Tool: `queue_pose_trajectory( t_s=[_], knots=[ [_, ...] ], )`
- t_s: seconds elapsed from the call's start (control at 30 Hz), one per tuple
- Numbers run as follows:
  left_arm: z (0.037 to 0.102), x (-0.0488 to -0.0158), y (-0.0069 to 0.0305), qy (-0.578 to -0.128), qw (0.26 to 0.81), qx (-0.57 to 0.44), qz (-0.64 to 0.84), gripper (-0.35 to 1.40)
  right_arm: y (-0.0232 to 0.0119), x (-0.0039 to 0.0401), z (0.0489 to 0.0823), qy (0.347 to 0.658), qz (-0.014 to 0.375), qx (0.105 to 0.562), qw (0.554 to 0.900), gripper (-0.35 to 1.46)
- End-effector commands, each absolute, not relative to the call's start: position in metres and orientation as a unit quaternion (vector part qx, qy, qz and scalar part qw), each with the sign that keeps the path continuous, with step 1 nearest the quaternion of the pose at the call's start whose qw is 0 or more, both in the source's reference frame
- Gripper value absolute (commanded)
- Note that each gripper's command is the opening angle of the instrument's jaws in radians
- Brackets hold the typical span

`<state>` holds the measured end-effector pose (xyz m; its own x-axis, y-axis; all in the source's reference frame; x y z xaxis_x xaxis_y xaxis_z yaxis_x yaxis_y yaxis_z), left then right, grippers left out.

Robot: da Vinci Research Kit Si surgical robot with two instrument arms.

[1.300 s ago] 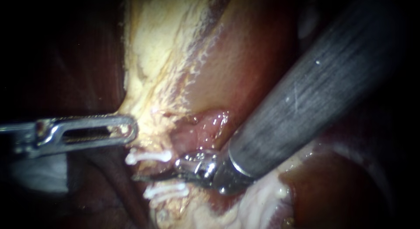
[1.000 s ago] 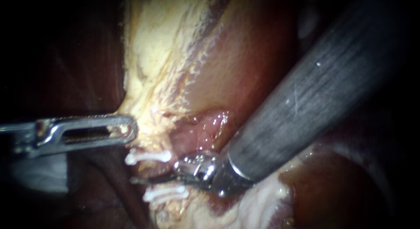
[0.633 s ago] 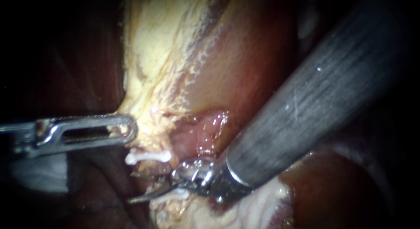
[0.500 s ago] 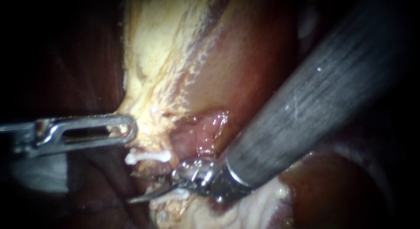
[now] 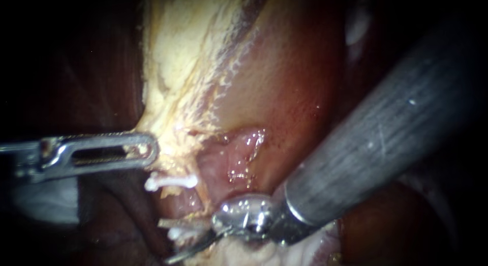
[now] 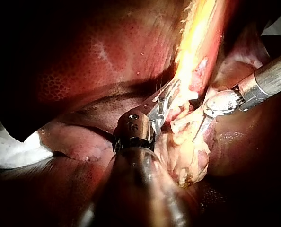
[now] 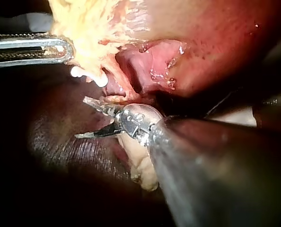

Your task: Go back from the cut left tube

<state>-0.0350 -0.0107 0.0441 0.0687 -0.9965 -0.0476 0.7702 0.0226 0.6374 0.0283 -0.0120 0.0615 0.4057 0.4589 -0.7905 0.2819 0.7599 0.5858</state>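
Steel both sides: grips yellow tissue with left instrument; holds right instrument open-bladed near white clip

no readable words, labels or brands, only a small stamped mark on the left instrument wrist

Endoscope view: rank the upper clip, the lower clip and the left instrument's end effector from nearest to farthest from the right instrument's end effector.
1. Lower clip, right beside the right instrument's end effector, which is open.
2. Upper clip, higher up.
3. Left instrument's end effector, far left, shut on the pale tissue.
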Motion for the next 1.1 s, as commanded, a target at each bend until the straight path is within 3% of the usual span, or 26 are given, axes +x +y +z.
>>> queue_pose_trajectory(
  t_s=[0.03, 0.2, 0.63, 1.1],
  knots=[
    [0.0441, -0.0349, -0.0107, -0.215, 0.682, 0.263, -0.648, -0.35, -0.0119, 0.0278, 0.0613, 0.546, 0.052, 0.333, 0.767, 1.43],
    [0.0441, -0.0349, -0.0107, -0.215, 0.682, 0.263, -0.647, -0.35, -0.0104, 0.0239, 0.0603, 0.555, 0.035, 0.298, 0.776, 1.43],
    [0.0442, -0.0350, -0.0107, -0.215, 0.682, 0.263, -0.648, -0.35, -0.0011, 0.0109, 0.0552, 0.567, 0.039, 0.195, 0.799, 1.43],
    [0.0461, -0.0368, -0.0121, -0.217, 0.682, 0.260, -0.648, -0.35, 0.0014, 0.0078, 0.0534, 0.570, 0.056, 0.158, 0.804, 1.43]
  ],
)
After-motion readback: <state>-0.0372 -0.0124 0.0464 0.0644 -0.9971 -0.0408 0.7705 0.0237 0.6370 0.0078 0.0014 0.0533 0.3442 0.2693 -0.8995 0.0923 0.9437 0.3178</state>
